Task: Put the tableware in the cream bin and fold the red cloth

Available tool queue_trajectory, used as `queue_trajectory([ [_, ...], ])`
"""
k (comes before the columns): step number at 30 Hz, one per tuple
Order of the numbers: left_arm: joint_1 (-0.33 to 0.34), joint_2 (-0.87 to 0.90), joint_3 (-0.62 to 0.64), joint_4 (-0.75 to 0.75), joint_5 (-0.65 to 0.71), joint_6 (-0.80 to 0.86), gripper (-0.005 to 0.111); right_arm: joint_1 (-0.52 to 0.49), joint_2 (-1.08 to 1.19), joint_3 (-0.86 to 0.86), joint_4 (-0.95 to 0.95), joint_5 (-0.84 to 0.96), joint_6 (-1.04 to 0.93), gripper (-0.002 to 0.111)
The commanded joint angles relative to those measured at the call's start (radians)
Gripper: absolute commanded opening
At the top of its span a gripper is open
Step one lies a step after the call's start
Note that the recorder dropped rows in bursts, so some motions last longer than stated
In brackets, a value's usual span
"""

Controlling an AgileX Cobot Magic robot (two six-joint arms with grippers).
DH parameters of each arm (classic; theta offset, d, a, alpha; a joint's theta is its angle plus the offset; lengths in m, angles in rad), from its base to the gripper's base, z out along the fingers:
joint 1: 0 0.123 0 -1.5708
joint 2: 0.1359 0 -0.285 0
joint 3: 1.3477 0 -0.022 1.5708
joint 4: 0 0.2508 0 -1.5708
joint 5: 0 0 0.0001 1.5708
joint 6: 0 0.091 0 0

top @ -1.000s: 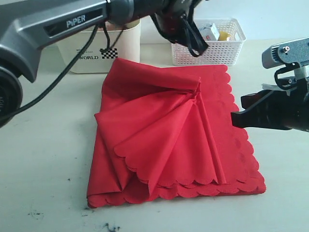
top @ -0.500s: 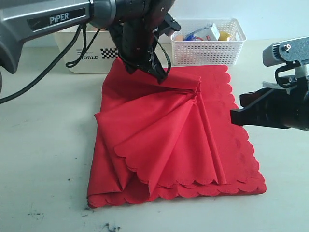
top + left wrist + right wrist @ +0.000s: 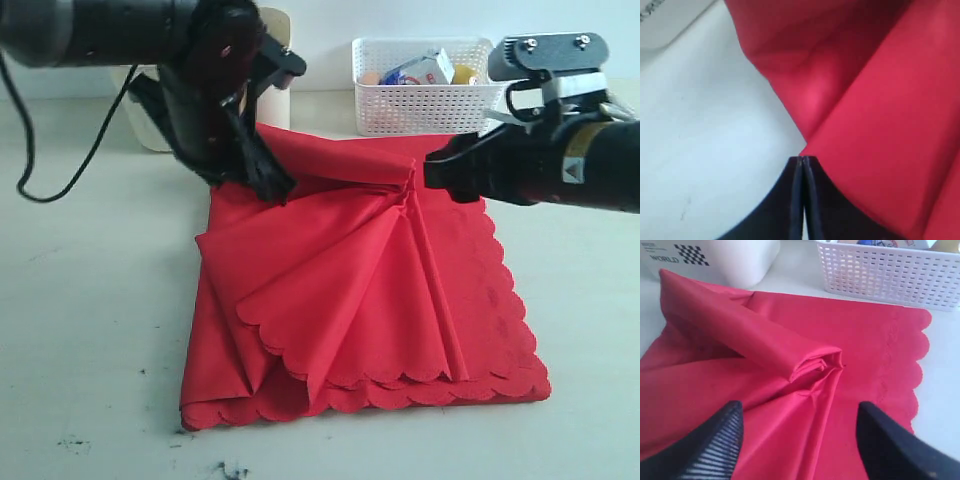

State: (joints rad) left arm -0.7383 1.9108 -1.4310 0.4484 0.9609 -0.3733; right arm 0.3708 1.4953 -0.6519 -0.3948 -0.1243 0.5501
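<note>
"The pale desk [image 3: 90, 300] showed no tableware. Was it binned?"

"Likely, though the bin [image 3: 715, 262], back left, hid its contents. The left claw [image 3: 270, 185], tips together, was well above the cloth [image 3: 380, 300] at its edge. It lay mid-desk, bunched, folding unfinished. The right claw [image 3: 440, 175] gaped above its ridge."

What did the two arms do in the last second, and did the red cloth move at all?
The left gripper swung down from above the white basket to the far left edge of the red cloth, jaws shut. The right gripper came in from the side to the bunched fold, jaws open. Cloth, basket and cream bin stayed put.
</note>
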Motion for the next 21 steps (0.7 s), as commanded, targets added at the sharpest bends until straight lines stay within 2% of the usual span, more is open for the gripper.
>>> queue_trajectory([
  [1, 0.012, -0.11, 0.221, 0.09, -0.138, -0.142, 0.0, 0.002, 0.142, -0.138, -0.008, 0.067, -0.024, 0.072],
  [6, 0.012, -0.164, 0.35, 0.127, -0.218, -0.195, 0.0, 0.02, 0.255, -0.264, -0.094, 0.078, -0.034, 0.072],
  [11, 0.012, -0.171, 0.396, 0.186, -0.232, -0.214, 0.0, 0.088, 0.341, -0.374, -0.152, 0.163, -0.034, 0.072],
  [16, 0.012, -0.171, 0.427, 0.225, -0.235, -0.233, 0.0, 0.093, 0.419, -0.461, -0.187, 0.251, -0.073, 0.071],
  [18, 0.012, -0.171, 0.437, 0.235, -0.235, -0.233, 0.0, 0.093, 0.437, -0.474, -0.195, 0.264, -0.09, 0.063],
  [21, 0.012, -0.171, 0.445, 0.254, -0.235, -0.237, 0.0, 0.093, 0.442, -0.476, -0.195, 0.276, -0.134, 0.037],
])
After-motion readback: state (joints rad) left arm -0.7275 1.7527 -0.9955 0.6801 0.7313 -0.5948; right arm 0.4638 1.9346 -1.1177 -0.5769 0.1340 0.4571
